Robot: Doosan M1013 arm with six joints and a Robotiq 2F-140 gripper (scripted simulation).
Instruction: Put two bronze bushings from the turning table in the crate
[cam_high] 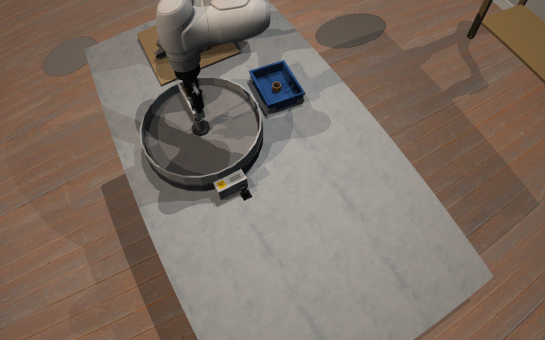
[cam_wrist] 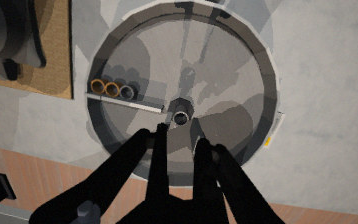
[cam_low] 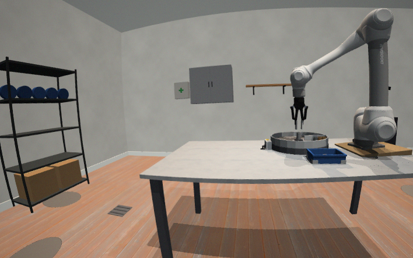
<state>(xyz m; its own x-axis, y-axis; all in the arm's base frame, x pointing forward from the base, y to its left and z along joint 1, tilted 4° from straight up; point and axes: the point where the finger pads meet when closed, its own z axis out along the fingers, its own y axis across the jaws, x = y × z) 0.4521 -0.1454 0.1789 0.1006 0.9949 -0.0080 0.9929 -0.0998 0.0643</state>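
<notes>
The round grey turning table stands on the table top. In the wrist view two bronze bushings and one grey bushing stand in a row against a white divider bar at the table's left rim. The blue crate beside the turning table holds one bronze bushing. My gripper hangs straight down over the turning table's centre hub, well above it in the side view. Its fingers stand a little apart with nothing between them.
A white control box with a yellow label sits at the turning table's front rim. The arm's base stands on a wooden board behind the turning table. The raised rim runs all round the turning table.
</notes>
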